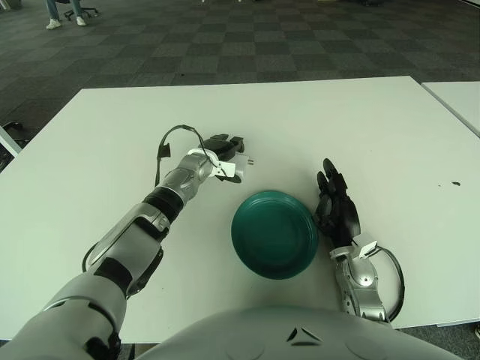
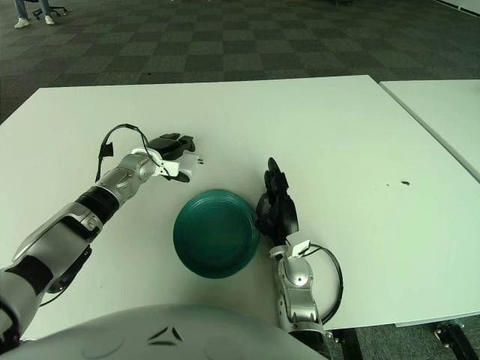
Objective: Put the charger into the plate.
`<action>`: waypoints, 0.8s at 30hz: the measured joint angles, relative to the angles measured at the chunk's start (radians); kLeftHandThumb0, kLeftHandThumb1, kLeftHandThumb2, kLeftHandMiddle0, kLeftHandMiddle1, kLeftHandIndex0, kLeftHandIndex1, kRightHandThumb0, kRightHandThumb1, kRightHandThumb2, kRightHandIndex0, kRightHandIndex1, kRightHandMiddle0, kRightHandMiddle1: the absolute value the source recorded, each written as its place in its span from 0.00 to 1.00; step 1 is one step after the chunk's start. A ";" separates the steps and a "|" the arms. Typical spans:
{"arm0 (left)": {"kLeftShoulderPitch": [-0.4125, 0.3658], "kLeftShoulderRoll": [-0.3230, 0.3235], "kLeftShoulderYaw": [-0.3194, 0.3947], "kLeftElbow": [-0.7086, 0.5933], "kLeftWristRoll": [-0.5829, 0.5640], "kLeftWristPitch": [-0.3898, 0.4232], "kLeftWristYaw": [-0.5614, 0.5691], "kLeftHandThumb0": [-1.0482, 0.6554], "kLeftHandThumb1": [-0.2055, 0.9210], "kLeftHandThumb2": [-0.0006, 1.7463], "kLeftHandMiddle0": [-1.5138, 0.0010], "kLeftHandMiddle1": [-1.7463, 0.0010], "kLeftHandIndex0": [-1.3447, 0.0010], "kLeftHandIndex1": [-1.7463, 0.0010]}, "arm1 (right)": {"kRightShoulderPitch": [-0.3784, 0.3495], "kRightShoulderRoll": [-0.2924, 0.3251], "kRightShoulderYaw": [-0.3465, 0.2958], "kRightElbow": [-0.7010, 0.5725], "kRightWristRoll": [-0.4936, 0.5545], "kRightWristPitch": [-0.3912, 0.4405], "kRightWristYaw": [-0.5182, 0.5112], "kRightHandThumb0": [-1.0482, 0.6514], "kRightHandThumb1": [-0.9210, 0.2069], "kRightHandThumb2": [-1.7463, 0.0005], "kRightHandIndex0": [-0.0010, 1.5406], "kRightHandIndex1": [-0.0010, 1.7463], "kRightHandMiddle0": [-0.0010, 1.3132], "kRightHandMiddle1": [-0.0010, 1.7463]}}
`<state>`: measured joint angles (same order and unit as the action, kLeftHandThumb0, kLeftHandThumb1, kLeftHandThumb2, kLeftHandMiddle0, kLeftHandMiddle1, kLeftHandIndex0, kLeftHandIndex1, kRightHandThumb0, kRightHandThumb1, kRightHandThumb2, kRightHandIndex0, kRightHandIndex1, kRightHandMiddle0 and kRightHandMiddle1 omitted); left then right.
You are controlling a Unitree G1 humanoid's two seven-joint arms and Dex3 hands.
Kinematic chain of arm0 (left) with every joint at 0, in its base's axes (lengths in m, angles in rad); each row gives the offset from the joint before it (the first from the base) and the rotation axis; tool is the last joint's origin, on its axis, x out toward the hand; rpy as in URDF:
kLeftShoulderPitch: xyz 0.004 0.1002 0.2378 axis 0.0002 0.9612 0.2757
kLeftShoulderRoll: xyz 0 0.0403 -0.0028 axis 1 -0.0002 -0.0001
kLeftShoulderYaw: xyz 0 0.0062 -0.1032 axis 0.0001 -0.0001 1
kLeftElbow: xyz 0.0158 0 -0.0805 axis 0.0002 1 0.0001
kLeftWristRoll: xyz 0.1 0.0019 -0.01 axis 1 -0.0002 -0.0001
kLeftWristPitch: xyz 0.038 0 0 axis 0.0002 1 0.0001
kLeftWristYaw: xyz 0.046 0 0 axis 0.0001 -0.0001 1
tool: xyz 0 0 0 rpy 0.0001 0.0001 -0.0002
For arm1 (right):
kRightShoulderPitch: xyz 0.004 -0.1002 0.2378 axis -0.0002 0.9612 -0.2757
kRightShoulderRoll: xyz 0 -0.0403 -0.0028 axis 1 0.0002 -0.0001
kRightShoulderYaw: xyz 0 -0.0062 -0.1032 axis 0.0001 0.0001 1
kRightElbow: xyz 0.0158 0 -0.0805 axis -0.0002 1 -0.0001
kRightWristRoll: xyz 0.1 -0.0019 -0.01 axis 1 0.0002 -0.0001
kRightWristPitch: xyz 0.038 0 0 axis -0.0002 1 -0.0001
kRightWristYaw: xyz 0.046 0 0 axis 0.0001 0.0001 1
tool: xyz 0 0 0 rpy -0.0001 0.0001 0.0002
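Now your left hand [image 1: 227, 150] is open around the charger [image 1: 238, 160] beyond the plate [image 1: 274, 234].
Right eye shows prongs clearer; right hand [image 1: 335, 206], fingers straight, beside plate.

i can read no text, label, brand, number or sign anywhere here. a small white tag [image 1: 225, 170] hangs at my left wrist and another white tag [image 1: 366, 248] sits at my right wrist, but whatever may be printed on either is too small to make out. the green plate [image 1: 274, 234] shows a plain surface with no marking, and the white tabletop [image 1: 112, 135] carries no lettering that i can see.
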<state>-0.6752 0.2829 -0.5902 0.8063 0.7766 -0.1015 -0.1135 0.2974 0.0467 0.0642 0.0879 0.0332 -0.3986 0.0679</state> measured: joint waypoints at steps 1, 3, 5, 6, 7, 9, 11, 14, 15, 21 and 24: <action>-0.006 -0.003 -0.002 0.013 0.001 0.000 0.004 0.00 1.00 0.17 0.88 0.98 0.94 0.32 | 0.000 0.000 0.000 0.001 0.000 0.000 0.001 0.02 0.00 0.44 0.04 0.00 0.00 0.09; -0.020 -0.008 -0.008 0.040 0.003 -0.001 0.013 0.00 1.00 0.18 0.87 0.98 0.95 0.32 | 0.000 -0.001 0.000 0.002 0.000 0.000 0.002 0.02 0.00 0.44 0.04 0.00 0.00 0.09; -0.038 -0.016 -0.017 0.080 0.008 -0.002 0.028 0.00 1.00 0.19 0.85 0.98 0.97 0.34 | 0.000 -0.001 0.000 0.002 0.000 0.000 0.005 0.02 0.00 0.44 0.04 0.00 0.00 0.09; -0.051 -0.020 -0.022 0.106 0.013 -0.003 0.039 0.00 1.00 0.19 0.85 0.98 0.97 0.35 | 0.000 0.000 0.000 0.002 0.000 0.001 0.006 0.02 0.00 0.44 0.04 0.00 0.00 0.09; -0.059 -0.024 -0.026 0.124 0.015 -0.004 0.046 0.00 1.00 0.19 0.84 0.98 0.97 0.35 | 0.000 0.000 0.000 0.002 0.000 0.001 0.007 0.02 0.00 0.44 0.04 0.00 0.00 0.08; -0.076 -0.031 -0.034 0.161 0.017 -0.007 0.059 0.00 1.00 0.20 0.82 0.96 0.97 0.38 | 0.000 0.000 0.001 0.002 0.000 0.002 0.007 0.02 0.00 0.44 0.04 0.00 0.00 0.08; -0.093 -0.038 -0.043 0.194 0.018 -0.011 0.068 0.00 1.00 0.20 0.87 0.85 0.97 0.40 | 0.000 -0.001 0.000 0.002 0.000 0.003 0.008 0.02 0.00 0.44 0.04 0.00 0.00 0.09; -0.109 -0.045 -0.051 0.227 0.018 -0.012 0.071 0.00 1.00 0.21 0.96 0.65 0.98 0.43 | 0.000 -0.001 0.000 0.002 0.001 0.003 0.010 0.02 0.00 0.45 0.04 0.00 0.00 0.09; -0.114 -0.047 -0.055 0.238 0.018 -0.013 0.071 0.00 1.00 0.21 0.97 0.64 0.98 0.43 | 0.000 -0.001 0.000 0.002 0.002 0.003 0.013 0.02 0.00 0.45 0.04 0.00 0.00 0.09; -0.135 -0.055 -0.067 0.287 0.017 -0.028 0.075 0.00 1.00 0.22 1.00 0.53 0.99 0.47 | 0.000 0.000 -0.001 0.001 0.009 0.008 0.018 0.02 0.00 0.45 0.03 0.00 0.00 0.09; -0.140 -0.058 -0.068 0.306 0.016 -0.039 0.079 0.00 1.00 0.21 1.00 0.49 1.00 0.48 | 0.000 -0.001 -0.001 0.001 0.012 0.010 0.018 0.02 0.00 0.45 0.03 0.00 0.00 0.09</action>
<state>-0.8149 0.2246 -0.6584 1.1119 0.7924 -0.1402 -0.0349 0.2972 0.0461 0.0633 0.0884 0.0451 -0.3885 0.0859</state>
